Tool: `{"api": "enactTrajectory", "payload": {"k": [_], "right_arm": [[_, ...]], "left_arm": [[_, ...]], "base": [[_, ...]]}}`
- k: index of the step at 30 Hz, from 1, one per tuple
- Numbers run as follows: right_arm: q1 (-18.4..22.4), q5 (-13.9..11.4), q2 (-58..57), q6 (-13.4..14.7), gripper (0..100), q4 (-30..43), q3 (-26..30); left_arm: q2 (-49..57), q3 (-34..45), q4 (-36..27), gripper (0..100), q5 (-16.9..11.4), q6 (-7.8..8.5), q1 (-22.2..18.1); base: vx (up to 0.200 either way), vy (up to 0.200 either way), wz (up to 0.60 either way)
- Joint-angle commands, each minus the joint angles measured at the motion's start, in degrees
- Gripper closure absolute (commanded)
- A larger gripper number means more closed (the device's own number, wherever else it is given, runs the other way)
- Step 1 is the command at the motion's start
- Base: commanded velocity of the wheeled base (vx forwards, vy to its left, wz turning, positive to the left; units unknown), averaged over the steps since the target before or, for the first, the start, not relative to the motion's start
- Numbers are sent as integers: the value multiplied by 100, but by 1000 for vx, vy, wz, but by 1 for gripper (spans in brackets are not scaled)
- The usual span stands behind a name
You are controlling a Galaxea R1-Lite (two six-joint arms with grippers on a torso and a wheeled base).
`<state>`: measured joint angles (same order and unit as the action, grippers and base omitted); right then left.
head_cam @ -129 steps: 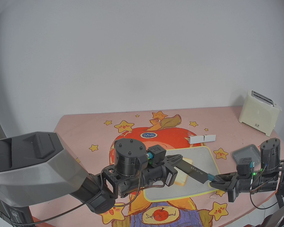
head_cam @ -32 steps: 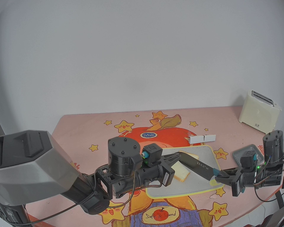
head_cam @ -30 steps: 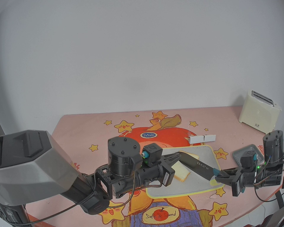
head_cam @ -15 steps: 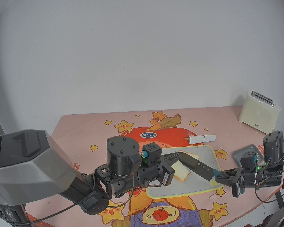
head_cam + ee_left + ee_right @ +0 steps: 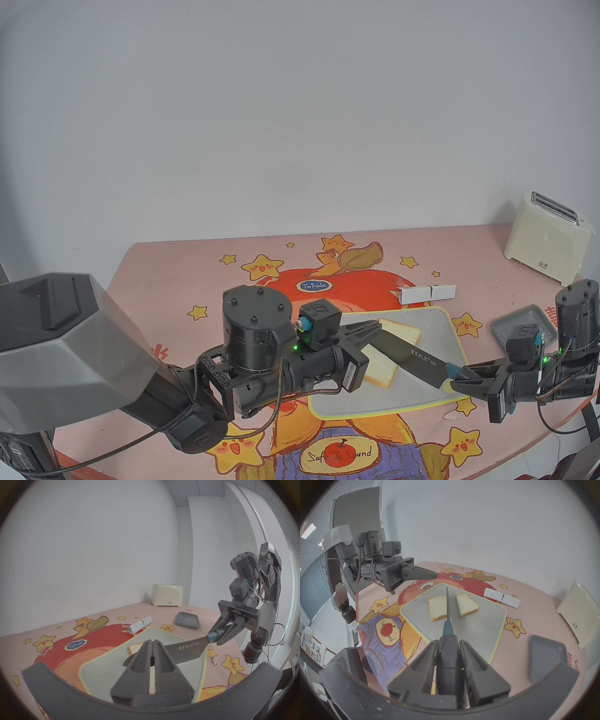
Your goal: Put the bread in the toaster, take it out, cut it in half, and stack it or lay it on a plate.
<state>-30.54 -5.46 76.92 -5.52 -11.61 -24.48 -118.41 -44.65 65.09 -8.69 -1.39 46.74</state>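
Two bread halves lie apart on the grey, yellow-rimmed cutting board [image 5: 437, 325]: the near half [image 5: 382, 373] [image 5: 437, 608] and the far half [image 5: 401, 331] [image 5: 467, 604]. A dark knife [image 5: 415, 357] [image 5: 447, 631] lies with its blade between them. My right gripper [image 5: 461, 379] [image 5: 448, 644] [image 5: 220, 634] is shut on its teal-collared handle at the board's right edge. My left gripper [image 5: 374, 327] [image 5: 152, 642] [image 5: 432, 572] is shut on nothing and hangs over the board's left part, by the blade tip. The cream toaster [image 5: 547, 237] stands at the far right.
A grey square plate [image 5: 522, 322] [image 5: 547, 658] sits on the table right of the board, just behind the right arm. A white folded card [image 5: 428, 292] lies behind the board. The pink cartoon mat [image 5: 187, 281] has free room to the left and back.
The single slice under the blade has become two halves lying apart. In the last half second the knife and right gripper slid slightly left and nearer. The left gripper barely moved.
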Motion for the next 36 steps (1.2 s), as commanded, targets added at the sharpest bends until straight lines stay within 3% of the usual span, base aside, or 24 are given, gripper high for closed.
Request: {"api": "enactTrajectory", "payload": {"k": [1,10,12,13,14,16,17,21,29,32,36], "right_arm": [[145,1,-63,-10,100,-8,-31],[171,1,-72,-1,100,-158,-39],[171,1,-63,-1,100,-316,-13],[171,10,-55,7,100,-439,5],[162,19,-55,34,100,-483,13],[162,19,-63,42,100,-501,13],[145,36,-99,60,100,-501,5],[136,63,-213,60,100,-501,5],[92,63,-476,192,100,-509,-48],[13,72,-494,253,100,-588,-31],[4,72,-494,412,100,-588,-39]], "left_arm": [[301,9,-5,100,-1,-2,-104],[1848,651,-119,100,-19,25,-754],[2190,1011,-145,100,-36,130,-1088],[2516,1495,-110,100,-98,376,-1457],[2665,1697,-110,100,-115,491,-1606],[2762,1829,-101,100,-142,552,-1686],[3113,2207,-84,100,-247,684,-1993],[4036,2752,-154,100,-493,745,-2477],[5732,3059,-1191,100,-625,675,-2512],[6277,2927,-2061,100,-810,710,-2529],[6725,2576,-2597,100,-906,701,-2521]], "base": [[0,0,0],[0,0,0],[0,0,0],[0,0,0],[0,0,0],[0,0,0],[0,0,0],[0,0,0],[0,0,0],[0,0,0],[0,0,0]]}}
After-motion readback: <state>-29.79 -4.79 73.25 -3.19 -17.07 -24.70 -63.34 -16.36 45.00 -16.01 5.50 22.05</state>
